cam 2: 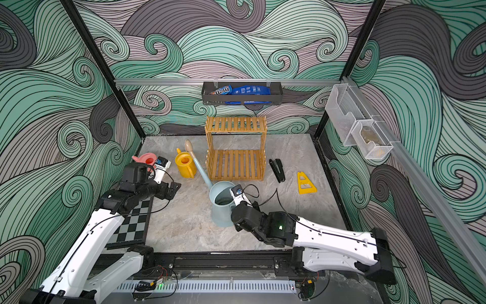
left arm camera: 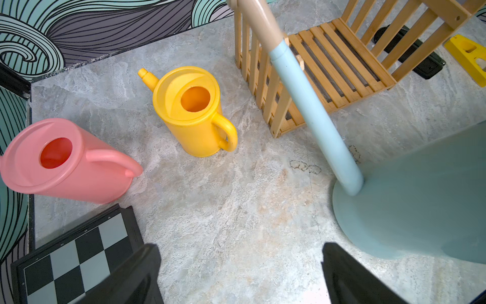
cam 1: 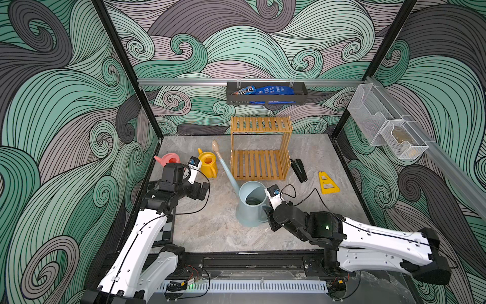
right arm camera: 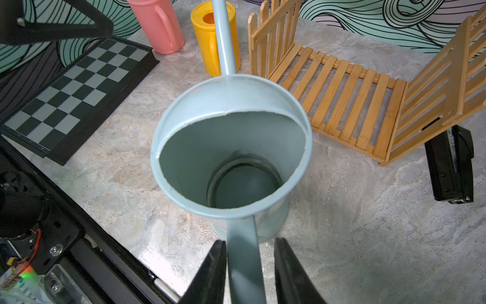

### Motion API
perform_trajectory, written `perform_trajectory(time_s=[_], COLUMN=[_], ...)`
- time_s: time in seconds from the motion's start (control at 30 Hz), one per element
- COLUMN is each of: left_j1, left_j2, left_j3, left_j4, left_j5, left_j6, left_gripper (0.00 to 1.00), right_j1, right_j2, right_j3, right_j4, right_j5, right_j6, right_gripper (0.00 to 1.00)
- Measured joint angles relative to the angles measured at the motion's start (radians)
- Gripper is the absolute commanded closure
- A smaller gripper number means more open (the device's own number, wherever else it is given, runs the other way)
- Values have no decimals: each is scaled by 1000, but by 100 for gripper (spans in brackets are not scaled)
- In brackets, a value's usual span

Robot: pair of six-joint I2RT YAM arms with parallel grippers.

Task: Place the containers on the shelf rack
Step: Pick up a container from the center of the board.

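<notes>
Two arms low: the right arm stretches in from lower right, right jaws straddling the handle of the blue can mid-frame, clamped or not I cannot tell. The left jaws gape wide. Spout slants between rack and yellow can.

Pink can, left of the shelf rack — its lower body was hidden behind the left arm in both top views. Chessboard, left of the rack and nearer, was mostly covered by that arm in a top view. Blue can, in front of the rack: handle masked by the right gripper from above. Mesh bin, right of the rack — brownish contents were too blurred to name.
</notes>
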Motion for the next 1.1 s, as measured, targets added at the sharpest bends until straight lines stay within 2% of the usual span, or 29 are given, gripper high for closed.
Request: perform_trajectory(time_s=[0.07,0.2,0.3,0.5,0.57,0.7,0.83,0.97,1.1], left_j1=[0,0,0,0,0,0,0,0,0], left_j2=[0,0,0,0,0,0,0,0,0], left_j3=[-1,-5,-5,-5,-5,-5,-5,-5,-5], left_j4=[3,3,3,3,4,3,4,4,4], left_j5=[0,1,1,1,1,2,2,3,3], left_j6=[0,0,0,0,0,0,0,0,0], left_gripper=[1,1,1,1,1,1,1,1,1], right_j1=[0,-1,-1,-1,-3,-29,-51,-60,-63], right_j2=[-16,-57,-74,-57,-48,-41,-50,-67,-85], right_j3=[0,-4,-18,-59,-73,-102,-106,-106,-95], right_j4=[-3,-2,7,27,38,47,57,51,13], right_j5=[-3,-14,-24,-49,-56,-86,-113,-130,-146], right_j6=[-11,-22,-34,-47,-50,-64,-79,-100,-125], right_gripper=[70,52,44,44,47,64,75,81,82])
